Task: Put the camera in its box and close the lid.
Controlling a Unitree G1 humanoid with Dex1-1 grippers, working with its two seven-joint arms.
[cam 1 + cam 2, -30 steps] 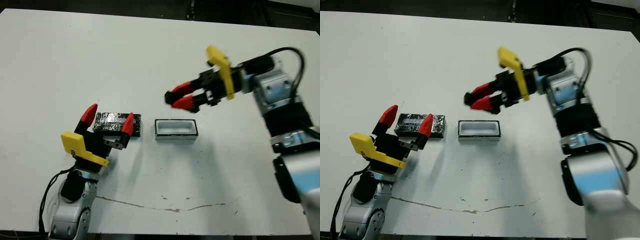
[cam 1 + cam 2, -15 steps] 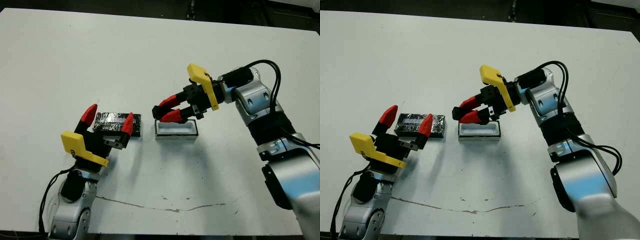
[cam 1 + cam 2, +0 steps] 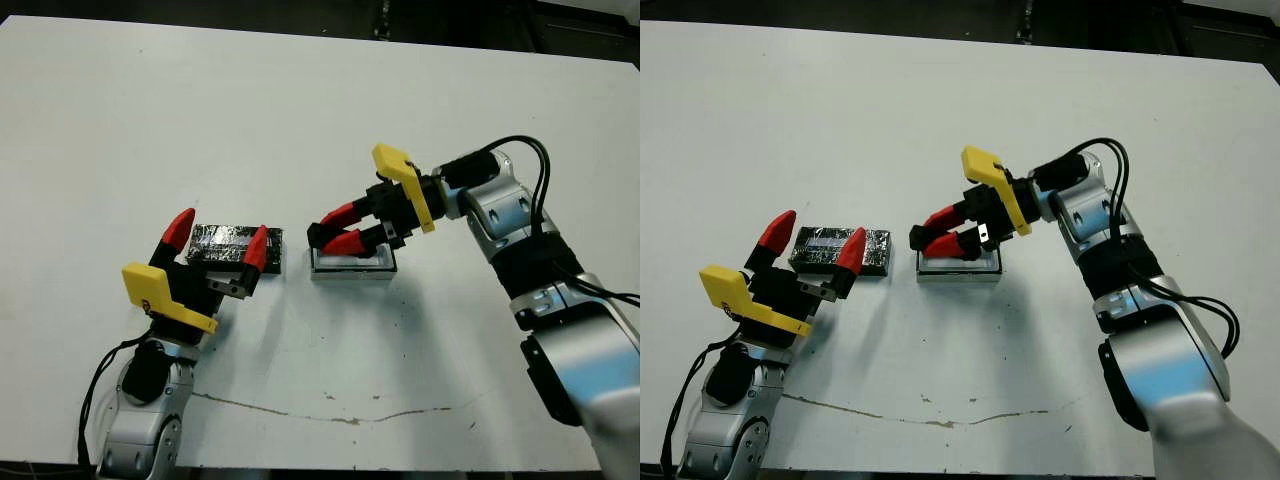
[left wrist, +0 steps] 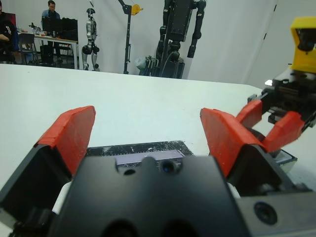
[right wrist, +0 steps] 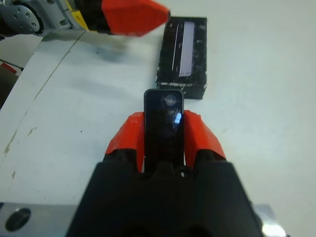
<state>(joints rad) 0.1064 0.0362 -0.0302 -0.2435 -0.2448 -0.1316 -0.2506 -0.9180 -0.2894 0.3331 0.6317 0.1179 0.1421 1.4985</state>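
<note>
- The step in hand appears to be the placing of the camera (image 5: 163, 127); the right gripper (image 3: 335, 229) is clenching it between its two red fingers (image 5: 127, 136) and is hanging just over the left end of the box (image 3: 352, 263), with the bar sticking out past the fingertips; whether the bar is already touching the box cannot be told.
- The left gripper (image 3: 217, 236) is standing with its fingers spread wide and grasping nothing; it is hovering at the near edge of the lid (image 3: 234, 245), one fingertip (image 3: 256, 247) overlapping the lid's right end in the head views.
- The next move is probably calling for the right arm to bring the bar level with the tray's long side and lower it until it is lying flat inside the rim, then to let go; the bar is looking narrower than the box, so fit seems no trouble, but a tilted release might leave one end riding on the rim.
- After that, the lid is waiting to be picked up, likely by the left gripper, and set over the box.
- The camera is showing as a slim, flat black bar with a glossy face that is catching reflections near its tip.
- The box is sitting on the white table (image 3: 300, 100) as a shallow tray with a white inside and a thin dark rim; the lid is lying just beside it on the left, apart from it, black with a crinkly, silvery sheen.
</note>
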